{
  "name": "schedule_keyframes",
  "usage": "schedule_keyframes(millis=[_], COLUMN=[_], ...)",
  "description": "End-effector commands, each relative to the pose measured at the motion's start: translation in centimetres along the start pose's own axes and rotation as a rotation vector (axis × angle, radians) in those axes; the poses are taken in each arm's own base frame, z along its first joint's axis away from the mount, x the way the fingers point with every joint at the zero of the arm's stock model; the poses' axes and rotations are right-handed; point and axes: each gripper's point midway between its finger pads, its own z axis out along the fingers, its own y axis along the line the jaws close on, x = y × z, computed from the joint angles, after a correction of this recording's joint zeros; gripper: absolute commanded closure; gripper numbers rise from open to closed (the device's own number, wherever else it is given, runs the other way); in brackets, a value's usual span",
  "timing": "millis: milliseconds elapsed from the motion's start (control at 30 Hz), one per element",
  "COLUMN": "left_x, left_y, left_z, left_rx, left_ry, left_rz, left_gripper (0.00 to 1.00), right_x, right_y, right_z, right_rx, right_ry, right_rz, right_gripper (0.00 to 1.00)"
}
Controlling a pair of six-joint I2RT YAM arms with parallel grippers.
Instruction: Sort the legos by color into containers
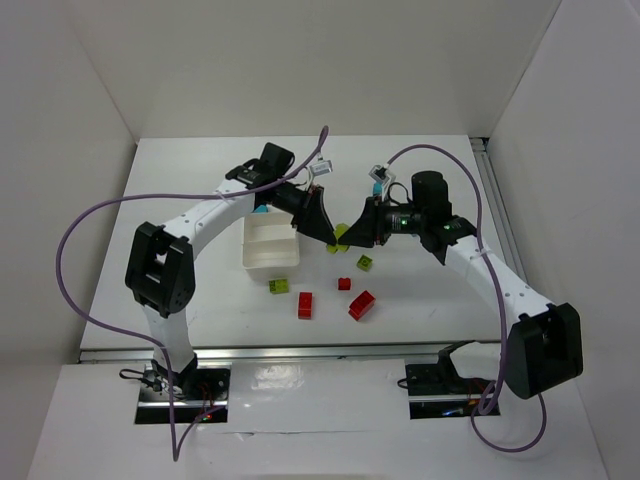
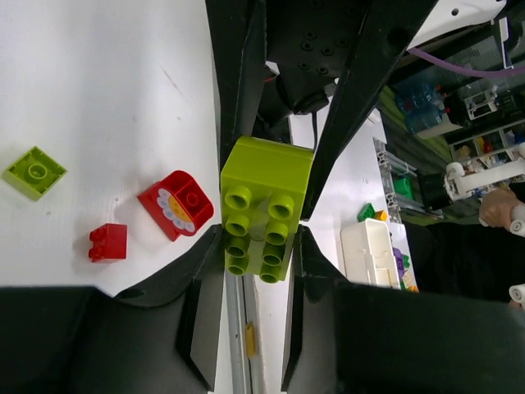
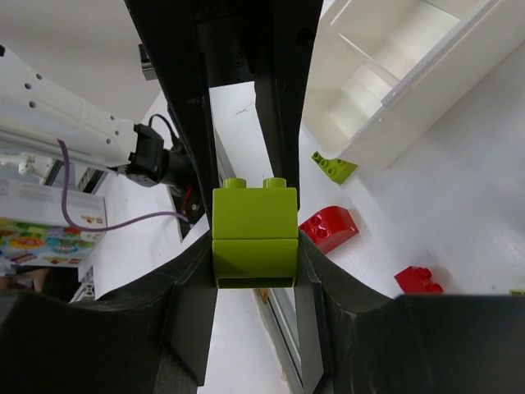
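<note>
Right now both arms are reaching toward the middle of the surface (image 1: 200, 180), and their tips are meeting just right of the tray (image 1: 272, 258). The left gripper (image 2: 256, 256) is pinching one end of a lime stack (image 2: 264, 201), two bricks pressed together, with its jaws closed tight against the stack's sides. The right gripper (image 3: 254, 261) is clamping the other end of the same stack, its jaws likewise drawn in on the sides. The stack is sitting between the two grippers. It is not touching the surface.

Five loose legos are lying nearer than the grippers. A lime brick (image 1: 278, 286) is resting just near of the tray's near wall. A red block (image 1: 305, 305) is lying a little nearer and to the right of it. A small red brick (image 1: 344, 283) is sitting near the middle, and a curved red brick (image 1: 361, 305) is lying just beside it on the near right. A second lime brick (image 1: 366, 262) is resting farther back, close under the right gripper.

The tray is standing with its long side running near to far. A cyan piece (image 1: 260, 208) is showing at its far end, half hidden by the left arm, so I cannot tell whether it is lying inside the far compartment.
</note>
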Motion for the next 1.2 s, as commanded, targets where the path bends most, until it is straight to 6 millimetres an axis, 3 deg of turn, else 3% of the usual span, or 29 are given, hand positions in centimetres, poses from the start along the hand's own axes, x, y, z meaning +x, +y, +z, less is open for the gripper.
schedule_keyframes(millis=[0,33,100,167,233,400,433,500,600,733,833,1000,1033,1100,1167], left_x=[-1.2,-1.2,-1.1,-1.2,-1.2,-1.7,-1.7,-1.9,-1.9,-2.3,-2.6,-0.9,-0.1,0.3,1.9], left_y=[-1.0,-0.6,0.0,0.2,0.6,1.2,1.2,1.4,1.4,2.0,3.5,6.6,7.9,8.2,10.4], left_z=[0.6,0.6,0.3,0.0,0.0,-0.8,-0.8,-1.2,-1.2,-2.2,-4.3,-8.7,-10.2,-11.8,-15.1], left_rx=[0.039,0.013,-0.003,-0.009,-0.033,-0.080,-0.080,-0.087,-0.087,-0.135,-0.240,-0.471,-0.554,-0.672,-0.953], left_ry=[-0.002,-0.001,-0.004,-0.011,-0.009,-0.026,-0.026,-0.035,-0.036,-0.054,-0.087,-0.130,-0.148,-0.158,-0.163], left_rz=[0.041,0.029,0.009,-0.002,-0.003,-0.010,-0.010,-0.004,-0.013,-0.022,-0.056,-0.193,-0.243,-0.289,-0.400], left_gripper=[1.00,1.00,1.00,1.00,1.00,1.00,1.00,1.00,1.00,1.00,1.00,1.00,1.00,1.00,1.00], right_x=[-2.5,-2.3,-2.2,-2.3,-2.4,-2.3,-2.3,-2.5,-2.7,-2.4,-2.1,-2.5,-2.6,-2.7,-2.9], right_y=[1.0,0.7,0.1,-0.2,-0.4,-0.5,-0.5,-0.6,-0.9,-2.1,-3.3,-5.0,-5.4,-6.9,-8.1], right_z=[0.0,-0.1,-0.1,-0.1,-0.1,0.0,0.0,0.0,0.0,-0.2,-0.4,-1.5,-1.6,-2.5,-3.1], right_rx=[0.000,0.016,0.047,0.067,0.076,0.075,0.075,0.082,0.104,0.170,0.234,0.356,0.376,0.483,0.563], right_ry=[-0.067,-0.062,-0.061,-0.069,-0.072,-0.073,-0.073,-0.083,-0.092,-0.091,-0.091,-0.125,-0.132,-0.152,-0.167], right_rz=[-0.102,-0.098,-0.082,-0.081,-0.081,-0.072,-0.072,-0.069,-0.069,-0.039,-0.026,-0.010,-0.010,0.004,0.037], right_gripper=[0.85,0.79,0.77,0.87,0.88,0.57,0.57,0.59,0.82,0.83,0.83,0.82,0.81,0.81,0.81])
